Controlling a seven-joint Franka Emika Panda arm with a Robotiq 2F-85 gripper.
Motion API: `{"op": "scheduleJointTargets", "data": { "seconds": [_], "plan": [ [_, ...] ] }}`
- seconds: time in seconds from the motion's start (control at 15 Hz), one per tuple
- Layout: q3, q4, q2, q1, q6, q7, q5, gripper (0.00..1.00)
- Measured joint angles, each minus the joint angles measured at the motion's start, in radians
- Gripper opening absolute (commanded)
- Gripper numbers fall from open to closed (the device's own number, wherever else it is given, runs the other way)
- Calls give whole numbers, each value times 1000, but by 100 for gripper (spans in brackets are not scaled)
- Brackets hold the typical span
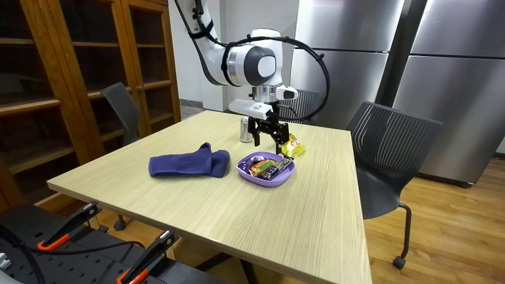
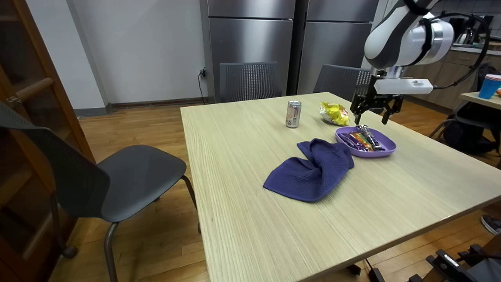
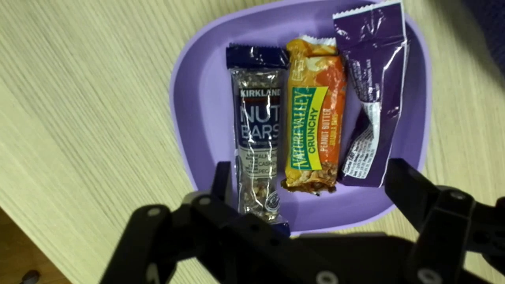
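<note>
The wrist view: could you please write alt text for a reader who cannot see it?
An open black gripper hovers over a purple plate that holds, from left to right, a Kirkland nut bar, an orange Nature Valley granola bar and a dark purple packet. A pale table lies beneath, and a dark blue cloth shows at the upper right.

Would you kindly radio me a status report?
Black two-fingered pincer open, holding nothing, above shallow purple plate. Three long, multicoloured snack packets on plate. Crumpled yellow bag close beside plate; nothing seen between pincer and packets.
</note>
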Motion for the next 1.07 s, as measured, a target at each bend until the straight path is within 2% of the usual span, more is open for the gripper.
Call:
{"op": "scheduleJointTargets", "data": {
  "seconds": [0.67,1.07],
  "plan": [
    [47,-201,-155,3,22,-56,0,100],
    [46,-206,-153,4,22,-56,0,100]
  ]
}}
